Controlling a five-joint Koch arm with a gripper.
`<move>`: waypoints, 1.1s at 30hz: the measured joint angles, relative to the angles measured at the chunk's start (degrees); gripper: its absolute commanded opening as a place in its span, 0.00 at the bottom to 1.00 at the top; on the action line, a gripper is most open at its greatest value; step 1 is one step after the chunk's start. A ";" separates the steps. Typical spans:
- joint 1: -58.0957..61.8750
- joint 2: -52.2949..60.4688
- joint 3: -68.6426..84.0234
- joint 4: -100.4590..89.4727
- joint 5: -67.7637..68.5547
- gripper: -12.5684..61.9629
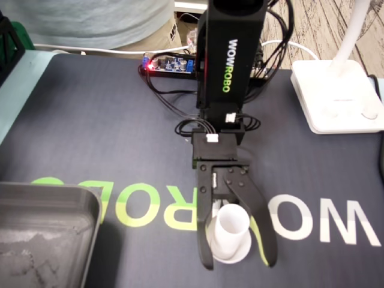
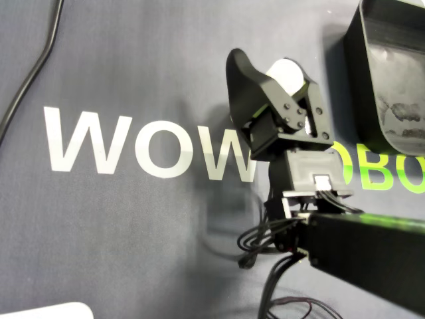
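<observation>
Starting at the near edge of the fixed view, a grey metal tray occupies the lower left corner of the dark mat. Its inner surface is scuffed. The overhead view shows the same tray at the upper right.

Just right of centre, the gripper points toward the camera with its tips low over the mat. Its jaws are spread apart, one on each side of a small white cup. The cup stands upright on the mat between the jaws, on a wider white base. The left jaw, as the fixed view shows it, lies just beside the base. The right jaw stands clear of the cup. In the overhead view, the gripper hides most of the cup, and only the cup's white top shows between the jaws.

The cup sits on the large WOWROBO lettering printed across the mat, well apart from the tray.

Behind the gripper rises the black arm housing, marked WOWROBO. Black cables run from the housing base to a controller board with a lit red indicator. At the far right, a white lamp base rests on the mat edge.
</observation>
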 measured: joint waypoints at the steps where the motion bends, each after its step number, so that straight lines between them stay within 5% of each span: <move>1: 0.00 0.00 0.00 0.00 -0.35 0.55; 33: -0.70 1.23 2.29 0.00 1.85 0.30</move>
